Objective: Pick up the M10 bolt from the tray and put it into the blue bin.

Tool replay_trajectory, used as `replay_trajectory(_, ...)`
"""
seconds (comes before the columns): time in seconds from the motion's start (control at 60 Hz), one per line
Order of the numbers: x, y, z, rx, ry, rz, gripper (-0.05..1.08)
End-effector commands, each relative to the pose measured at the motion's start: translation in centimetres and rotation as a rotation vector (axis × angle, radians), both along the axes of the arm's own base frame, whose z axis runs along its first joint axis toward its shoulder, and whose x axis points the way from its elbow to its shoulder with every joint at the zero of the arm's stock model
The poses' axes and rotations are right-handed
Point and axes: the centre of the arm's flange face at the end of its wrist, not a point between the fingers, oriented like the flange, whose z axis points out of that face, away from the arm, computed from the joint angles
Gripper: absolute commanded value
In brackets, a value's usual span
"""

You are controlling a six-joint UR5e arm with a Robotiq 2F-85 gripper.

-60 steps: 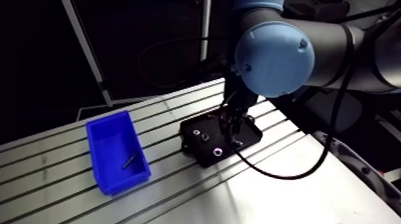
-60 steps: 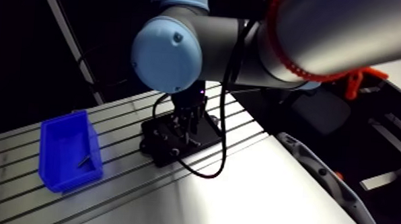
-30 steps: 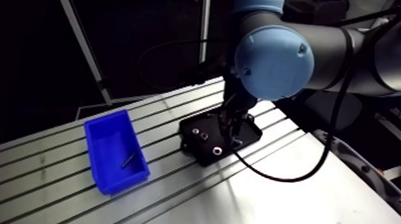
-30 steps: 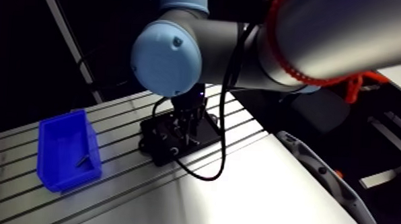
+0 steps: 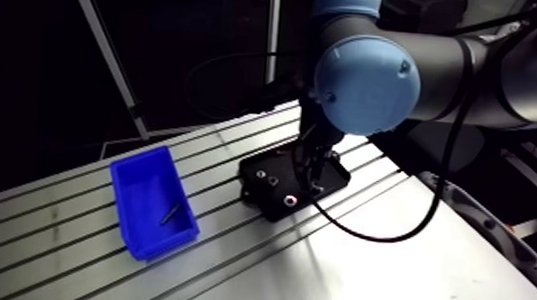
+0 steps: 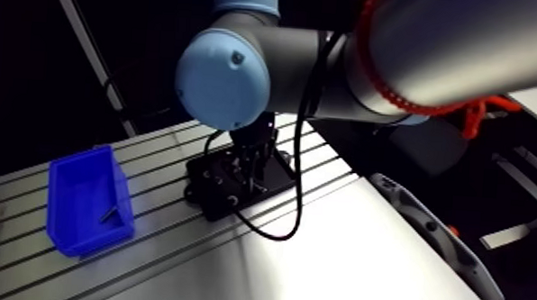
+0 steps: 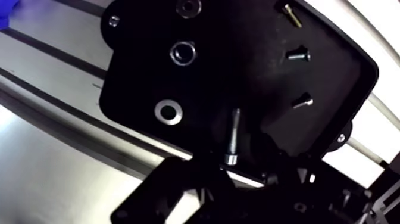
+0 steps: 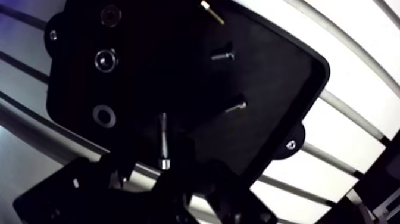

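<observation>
Arm view: slotted bench (image 5: 390,269) w/ a blue bin (image 5: 147,188) on the left and a black tray (image 7: 333,77) just right of it, near but not touching. The hand (image 5: 310,168) comes down over the tray's right part, small and dark there, so no detail of it and it hides what's under it. One thin dark item (image 5: 170,214) lies slanted in the bin's near right corner; too small to say what it is. Wrist view: the long bolt (image 7: 234,136) is in the tray, right at the tray edge nearest the hand, head twd the hand, shank pointing away from it. Whether the hand is apart or clamped on that bolt: can't tell, it's black against black tray and its outline is lost. Also can't tell if the bolt rests on the tray floor or sits just off it. To one side of the bolt, three round parts in a row: a bright washer (image 7: 169,111) closest, then a darker ring (image 7: 182,52), then a last ring (image 7: 188,7) partly cut off at the view's edge. To the other side, a dark screw (image 7: 302,100), a second dark screw (image 7: 297,55) beyond it, and farthest a brass-looking screw (image 7: 290,13); the dark ones show mostly as glints. Thread size not readable on any part.
</observation>
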Motion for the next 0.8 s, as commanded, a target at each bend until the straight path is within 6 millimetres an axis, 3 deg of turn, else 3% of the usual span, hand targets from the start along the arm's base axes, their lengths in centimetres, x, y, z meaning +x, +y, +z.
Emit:
replay_trajectory(0.017, 0.04, 0.19, -0.16, 0.000, -0.001, -0.005, 0.55)
replay_trajectory(0.8, -0.06, 0.39, -0.43, 0.006, 0.003, -0.004, 0.58)
